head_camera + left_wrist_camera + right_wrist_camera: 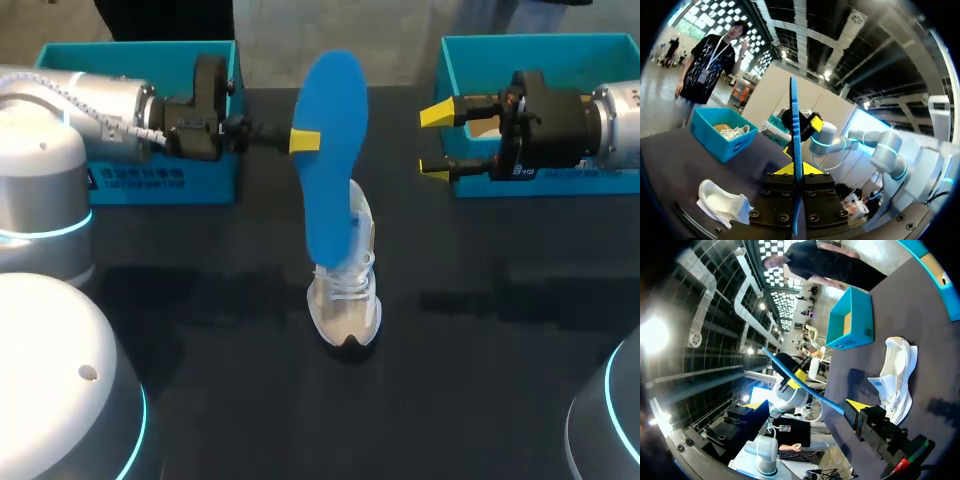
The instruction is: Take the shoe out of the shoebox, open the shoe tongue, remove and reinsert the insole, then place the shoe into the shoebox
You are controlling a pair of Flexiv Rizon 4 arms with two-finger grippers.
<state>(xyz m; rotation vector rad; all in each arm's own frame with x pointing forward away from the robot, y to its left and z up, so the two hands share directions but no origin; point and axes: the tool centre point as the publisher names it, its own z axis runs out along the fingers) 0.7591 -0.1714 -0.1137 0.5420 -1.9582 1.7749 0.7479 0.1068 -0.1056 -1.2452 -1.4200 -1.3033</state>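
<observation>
My left gripper (305, 140) is shut on the edge of a blue insole (330, 150) and holds it in the air above the table, over the shoe. In the left wrist view the insole (796, 130) stands edge-on between my fingers (794, 170). The white shoe (346, 290) (722, 202) lies on the dark table under the insole, also seen beside my left gripper. My right gripper (437, 140) is open and holds nothing, a short way right of the insole. From the right wrist, the insole (800, 385) crosses ahead of the open right gripper (805, 406), with the shoe (895, 375) beyond.
Two teal boxes stand at the back of the table: one behind my left arm (165, 180), one behind my right arm (545, 182). The right one (722, 132) holds another white shoe. Bare dark tabletop (200, 320) surrounds the shoe.
</observation>
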